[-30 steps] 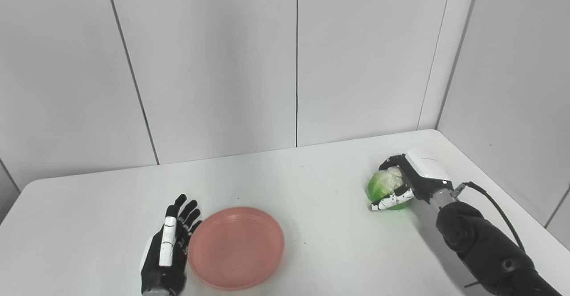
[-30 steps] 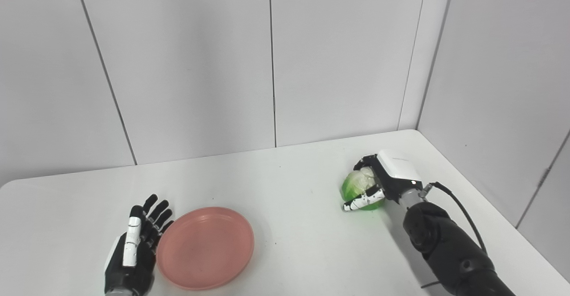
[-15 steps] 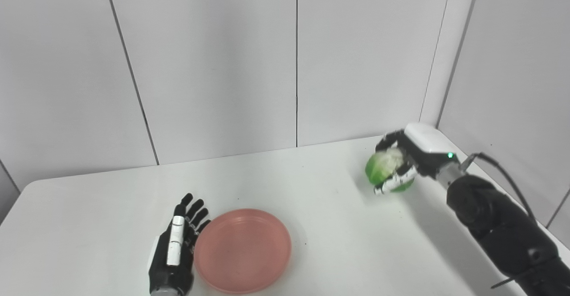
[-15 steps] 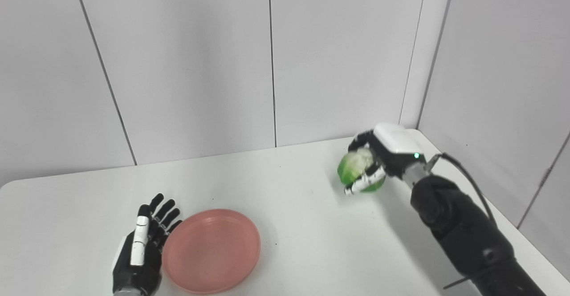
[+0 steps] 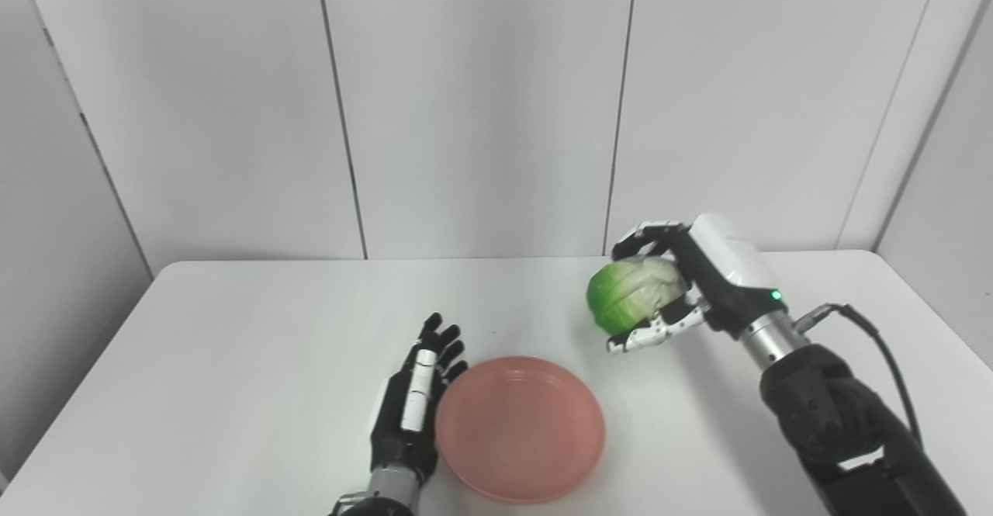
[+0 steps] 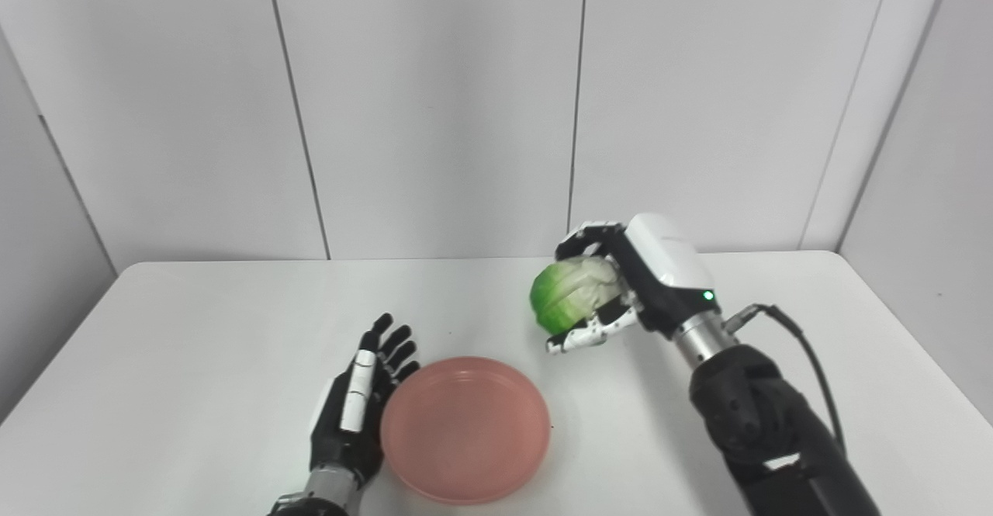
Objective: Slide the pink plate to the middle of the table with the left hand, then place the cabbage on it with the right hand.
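Observation:
A pink plate lies flat on the white table, near the front edge and around the middle. My left hand rests open against the plate's left rim, fingers straight and pointing away from me. Up and to the right of the plate, my right hand is shut on a green and white cabbage, held in the air above the table. The same cabbage and plate show in the right eye view.
Pale wall panels close off the back and right sides of the table. The table's left edge runs diagonally toward the front. A black cable loops off my right forearm.
The camera has swung to the left, shifting the whole picture. My right hand has lifted the cabbage off the table and carried it left toward the plate. The left hand stays beside the plate.

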`<move>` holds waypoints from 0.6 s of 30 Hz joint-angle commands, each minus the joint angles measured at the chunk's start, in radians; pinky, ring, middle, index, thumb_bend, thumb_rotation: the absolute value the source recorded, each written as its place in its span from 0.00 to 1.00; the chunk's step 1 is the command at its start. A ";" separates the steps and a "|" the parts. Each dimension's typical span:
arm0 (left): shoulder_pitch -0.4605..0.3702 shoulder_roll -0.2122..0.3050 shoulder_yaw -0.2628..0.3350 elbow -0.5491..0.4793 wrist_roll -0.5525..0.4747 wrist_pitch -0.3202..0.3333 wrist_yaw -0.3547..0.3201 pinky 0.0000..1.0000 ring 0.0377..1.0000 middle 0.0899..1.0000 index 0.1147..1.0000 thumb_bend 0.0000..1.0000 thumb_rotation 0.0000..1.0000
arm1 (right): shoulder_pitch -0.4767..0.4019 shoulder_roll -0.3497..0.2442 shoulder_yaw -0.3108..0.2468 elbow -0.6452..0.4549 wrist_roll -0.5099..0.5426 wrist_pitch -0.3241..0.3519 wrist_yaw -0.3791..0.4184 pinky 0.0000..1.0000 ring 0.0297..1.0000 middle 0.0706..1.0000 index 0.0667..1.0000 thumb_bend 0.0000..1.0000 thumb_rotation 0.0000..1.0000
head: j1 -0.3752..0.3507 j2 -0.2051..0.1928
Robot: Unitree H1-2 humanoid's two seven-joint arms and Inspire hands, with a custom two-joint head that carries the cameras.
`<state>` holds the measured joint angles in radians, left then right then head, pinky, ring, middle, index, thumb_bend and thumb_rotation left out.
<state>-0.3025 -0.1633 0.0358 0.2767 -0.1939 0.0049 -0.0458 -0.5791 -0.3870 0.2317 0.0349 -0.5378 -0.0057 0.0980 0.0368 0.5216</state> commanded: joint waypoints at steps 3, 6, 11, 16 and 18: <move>0.003 -0.017 -0.007 0.036 0.026 -0.002 0.030 0.84 0.89 0.88 0.91 0.79 0.83 | -0.071 0.034 0.013 -0.010 -0.004 -0.049 -0.001 0.13 0.16 0.21 0.44 0.52 0.13 | 0.054 0.008; -0.001 -0.024 -0.012 0.050 0.042 -0.009 0.045 0.81 0.88 0.87 0.90 0.77 0.85 | -0.081 0.055 0.035 0.009 -0.011 -0.063 0.001 0.14 0.17 0.23 0.44 0.52 0.13 | 0.080 0.015; -0.013 -0.035 -0.006 0.072 0.038 -0.020 0.050 0.84 0.88 0.87 0.89 0.79 0.83 | -0.078 0.106 0.070 0.049 -0.009 -0.086 0.008 0.15 0.17 0.22 0.44 0.52 0.13 | 0.096 0.020; -0.011 -0.033 -0.002 0.065 0.034 -0.018 0.049 0.83 0.88 0.86 0.87 0.81 0.82 | -0.070 0.132 0.096 0.124 -0.019 -0.157 -0.009 0.16 0.18 0.23 0.44 0.52 0.13 | 0.073 0.031; -0.008 -0.028 -0.004 0.059 0.042 -0.020 0.050 0.80 0.88 0.87 0.88 0.81 0.83 | -0.063 0.137 0.102 0.142 -0.028 -0.170 -0.011 0.16 0.19 0.23 0.44 0.52 0.13 | 0.069 0.032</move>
<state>-0.3264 -0.1905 0.0295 0.3241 -0.1546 -0.0384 -0.0068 -0.6053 -0.2482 0.3397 0.1899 -0.5622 -0.1257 0.1163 0.1044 0.5538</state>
